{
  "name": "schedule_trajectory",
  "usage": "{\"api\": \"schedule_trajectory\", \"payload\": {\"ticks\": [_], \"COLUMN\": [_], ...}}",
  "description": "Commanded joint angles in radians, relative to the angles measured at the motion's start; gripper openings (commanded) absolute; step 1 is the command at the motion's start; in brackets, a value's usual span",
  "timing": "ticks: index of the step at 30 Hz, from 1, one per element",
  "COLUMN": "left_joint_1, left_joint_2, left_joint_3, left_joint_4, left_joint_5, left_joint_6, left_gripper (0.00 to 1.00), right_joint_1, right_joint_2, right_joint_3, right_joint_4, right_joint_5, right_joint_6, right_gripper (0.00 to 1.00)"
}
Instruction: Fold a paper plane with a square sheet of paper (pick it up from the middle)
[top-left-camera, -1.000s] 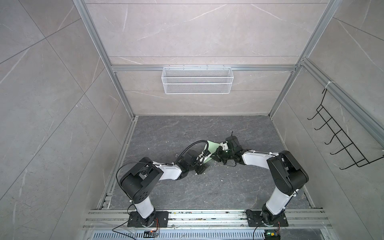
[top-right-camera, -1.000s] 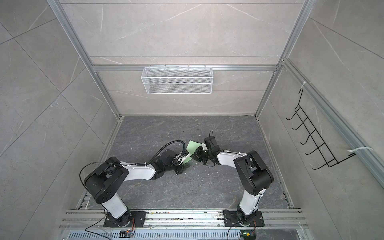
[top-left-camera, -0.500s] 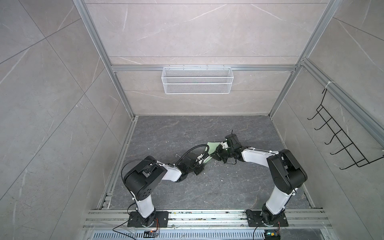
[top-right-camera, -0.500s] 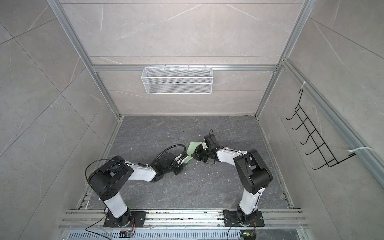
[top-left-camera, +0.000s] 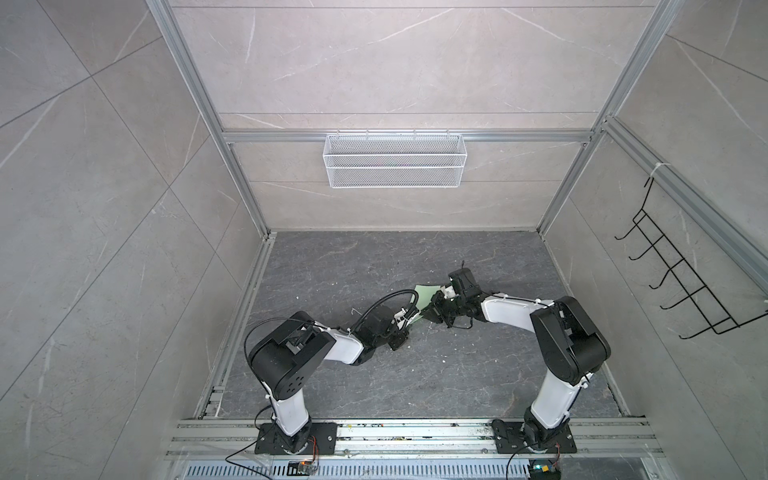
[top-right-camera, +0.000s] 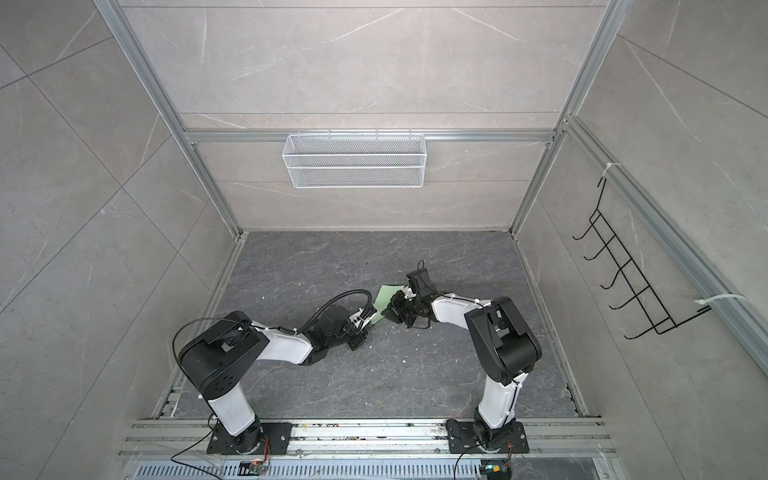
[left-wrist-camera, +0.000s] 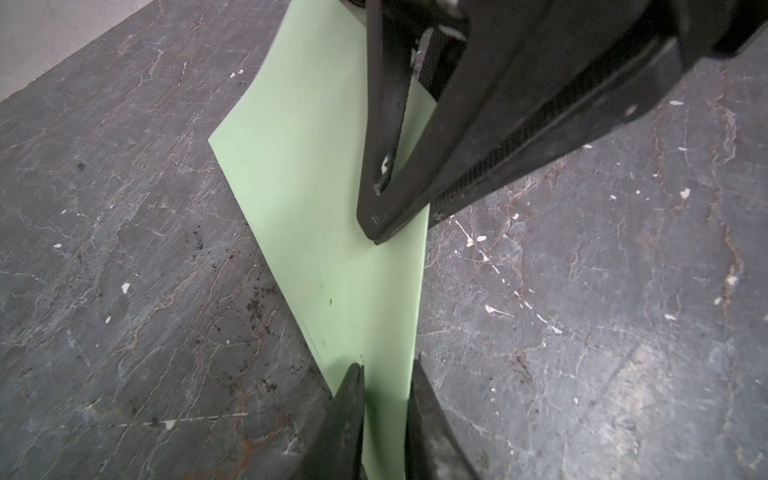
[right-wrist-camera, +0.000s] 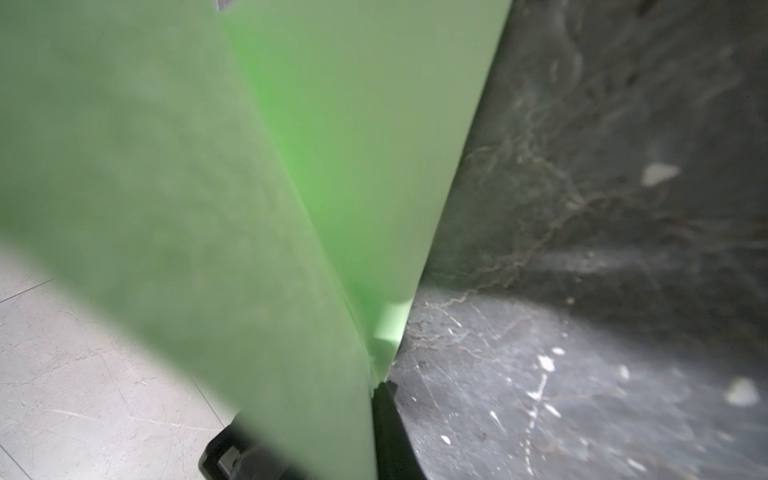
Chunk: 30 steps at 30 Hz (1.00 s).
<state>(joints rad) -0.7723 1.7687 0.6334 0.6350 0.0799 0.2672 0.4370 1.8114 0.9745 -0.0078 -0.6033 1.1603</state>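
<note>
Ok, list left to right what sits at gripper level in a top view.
Left arm's black housing → left gripper → right gripper → right arm's black housing → black wire hook rack. Pale green paper overlaps both grippers.

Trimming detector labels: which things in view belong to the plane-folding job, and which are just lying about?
Job:
pale green folded paper sheet
left tool
right tool

Lying about:
white wire mesh basket
black wire hook rack
</note>
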Motion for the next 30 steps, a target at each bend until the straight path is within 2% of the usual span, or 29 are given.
{"api": "schedule_trajectory", "payload": {"ticks": [1, 3, 10, 13, 24, 30], "left_joint_1": [0.002, 0.002, 0.002, 0.001, -0.001, -0.005], "left_joint_2": [0.007, 0.010, 0.012, 0.008, 0.032, 0.042], "left_joint_3": [-0.001, -0.001, -0.002, 0.008, 0.034, 0.039], "left_joint_4": [0.045, 0.045, 0.030, 0.002, 0.001, 0.025], "left_joint_5": [0.009, 0.015, 0.031, 0.047, 0.057, 0.054], "left_joint_6": [0.006, 0.001, 0.003, 0.012, 0.021, 0.015], "left_gripper": [0.19, 0.17, 0.13, 0.13, 0.15, 0.19], "right_joint_1": [-0.004, -0.004, -0.011, -0.016, -0.029, -0.032], "right_joint_2": [0.015, 0.018, 0.016, 0.016, 0.051, 0.055], "right_joint_3": [0.022, 0.023, 0.043, 0.055, 0.094, 0.105], "right_joint_4": [-0.036, -0.041, -0.078, -0.119, -0.190, -0.207], "right_joint_5": [-0.010, -0.012, -0.010, -0.004, -0.033, -0.035], "right_joint_6": [0.014, 0.015, -0.016, -0.035, -0.039, -0.037], "right_gripper": [0.13, 0.15, 0.36, 0.39, 0.30, 0.15]}}
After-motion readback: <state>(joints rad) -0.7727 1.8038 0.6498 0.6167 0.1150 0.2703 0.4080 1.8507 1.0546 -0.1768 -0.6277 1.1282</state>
